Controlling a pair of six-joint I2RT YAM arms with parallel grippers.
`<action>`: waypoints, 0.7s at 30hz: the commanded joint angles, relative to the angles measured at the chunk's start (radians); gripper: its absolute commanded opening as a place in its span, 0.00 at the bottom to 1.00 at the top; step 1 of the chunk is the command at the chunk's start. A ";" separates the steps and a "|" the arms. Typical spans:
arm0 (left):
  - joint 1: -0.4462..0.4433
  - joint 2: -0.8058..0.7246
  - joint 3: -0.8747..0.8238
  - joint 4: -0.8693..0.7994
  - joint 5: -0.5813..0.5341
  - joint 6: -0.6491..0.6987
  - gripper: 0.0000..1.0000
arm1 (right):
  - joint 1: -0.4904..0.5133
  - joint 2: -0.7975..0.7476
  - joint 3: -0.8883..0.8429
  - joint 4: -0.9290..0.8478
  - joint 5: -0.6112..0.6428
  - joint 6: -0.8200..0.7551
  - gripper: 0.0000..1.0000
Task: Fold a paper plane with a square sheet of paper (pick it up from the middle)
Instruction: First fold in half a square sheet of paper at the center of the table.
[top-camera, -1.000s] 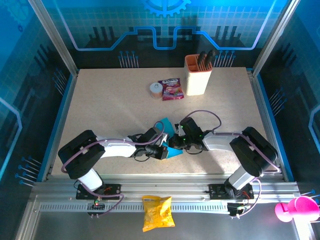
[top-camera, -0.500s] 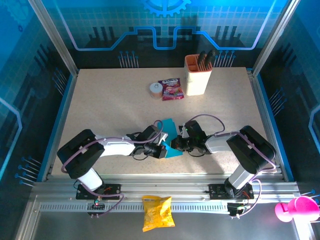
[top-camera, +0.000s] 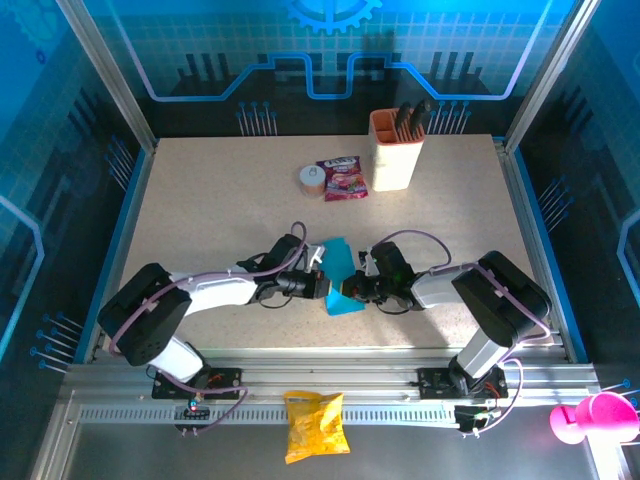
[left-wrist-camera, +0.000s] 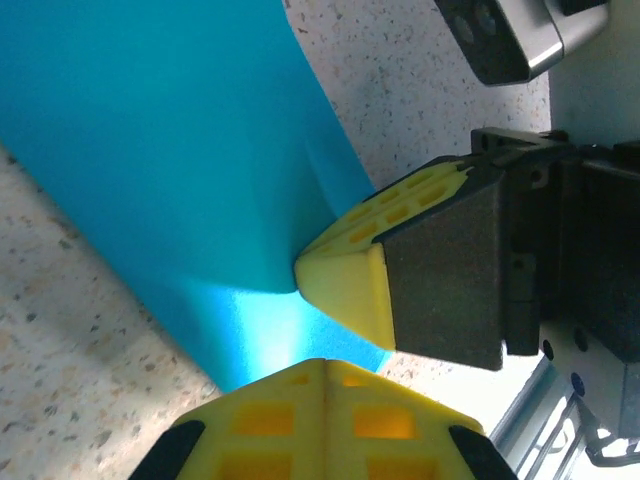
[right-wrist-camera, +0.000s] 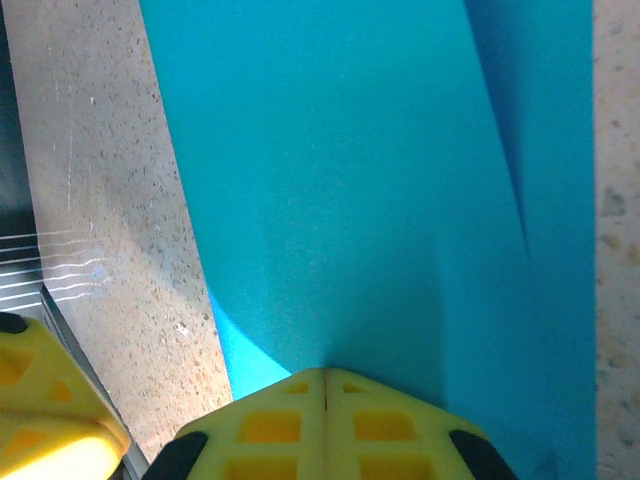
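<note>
Both tools clenched just below frame centre: right tool (top-camera: 350, 291) pinches the square sheet of paper (top-camera: 337, 262), left tool (top-camera: 318, 287) tip at its edge. Robot should pull gently, or the thin sheet likely tears.

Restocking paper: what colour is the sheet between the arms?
The square sheet of paper is plain cyan-blue, clearest in the right wrist view.

Seen from above, the bench (top-camera: 200, 200) is evenly bright and sharp, tinted by a blue glow from the backlit walls (top-camera: 300, 60). Both wrist views show the yellow fingers (left-wrist-camera: 270, 420) slightly soft at close range. A pale glare patch lies on the cyan paper (left-wrist-camera: 150, 150) just beside them.
</note>
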 joint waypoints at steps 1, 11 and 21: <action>0.002 0.044 0.009 0.033 0.042 -0.015 0.00 | -0.007 0.043 -0.037 -0.066 0.049 0.003 0.00; 0.002 0.144 -0.028 0.044 -0.013 -0.004 0.00 | -0.009 0.037 -0.052 -0.059 0.050 0.007 0.00; 0.023 0.026 0.036 -0.001 -0.015 -0.028 0.00 | -0.009 0.037 -0.053 -0.052 0.046 0.012 0.00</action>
